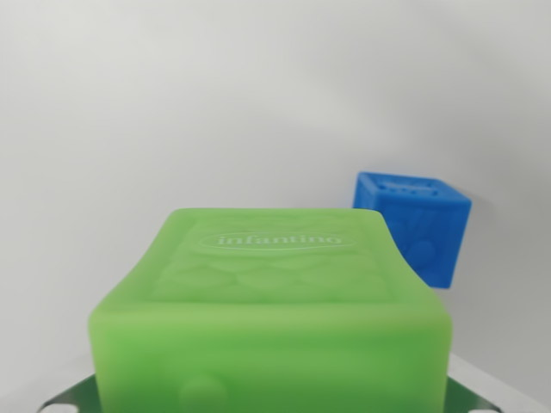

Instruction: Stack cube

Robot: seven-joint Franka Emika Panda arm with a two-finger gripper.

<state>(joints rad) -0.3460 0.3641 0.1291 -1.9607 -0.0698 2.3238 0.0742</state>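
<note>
Right up against the lens, the green cube point(271, 323) is filling the lower middle of the wrist view, its front face blurring out of focus and its top face tilting away from us, carrying an oval stamp that is reading "infantino" above a faint scale-like pattern. Low on that front face a small round bump is just showing. Peeking out from under the cube at the bottom corners, thin grey metal edges point(65, 396) are catching green reflections; these are parts of the gripper's fingers, which are closed on the cube and holding it. Moving further back and toward the wrist view's right, the blue cube point(422, 225) is sitting apart from the green one, turned corner-on, with raised dots along its top face and a moulded relief on the side facing us. The green cube's right edge is overlapping the blue cube's lower left corner in this view, hiding a little of it. Behind both, the pale white desk point(172, 120) is stretching away, blending into a plain white background.
</note>
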